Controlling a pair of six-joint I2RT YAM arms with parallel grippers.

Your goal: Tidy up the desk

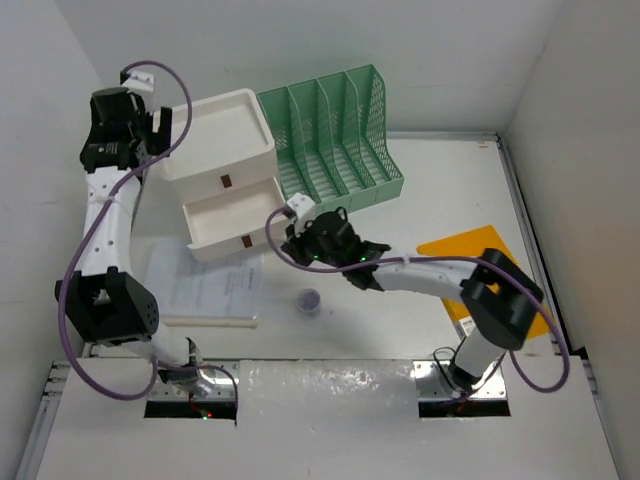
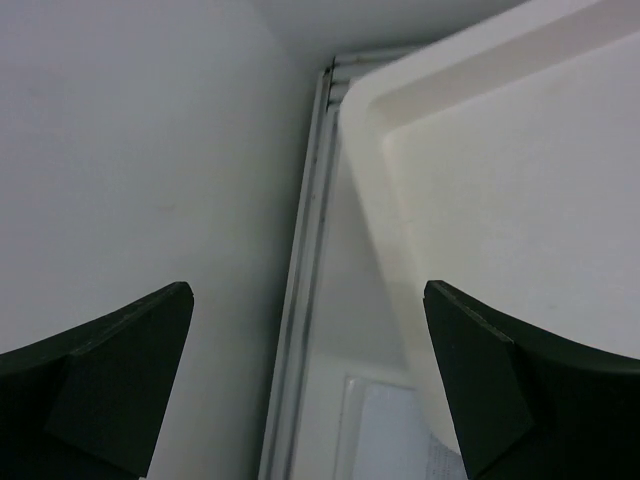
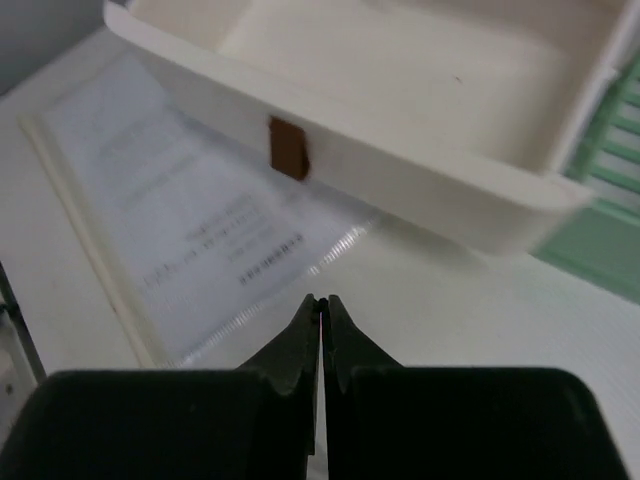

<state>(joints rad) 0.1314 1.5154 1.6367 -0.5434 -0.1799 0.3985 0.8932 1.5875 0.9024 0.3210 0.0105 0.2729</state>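
Observation:
The white desk (image 1: 440,180) carries a white drawer box (image 1: 222,140) whose lowest drawer (image 1: 228,218) stands pulled out and looks empty. My right gripper (image 1: 288,246) is shut and empty, just in front of that drawer's right end. In the right wrist view, the right gripper (image 3: 322,300) hovers low over the desk, with the drawer's brown handle (image 3: 288,148) ahead. My left gripper (image 1: 160,126) is raised at the box's far left side. It is open and empty in the left wrist view (image 2: 310,290), above the desk's left rail (image 2: 305,250).
A green mesh file rack (image 1: 335,135) stands right of the drawer box. A printed sheet in a clear sleeve (image 1: 205,285) lies in front of the box, also in the right wrist view (image 3: 180,210). A small purple object (image 1: 310,300) lies mid-desk. A yellow folder (image 1: 470,258) lies under the right arm.

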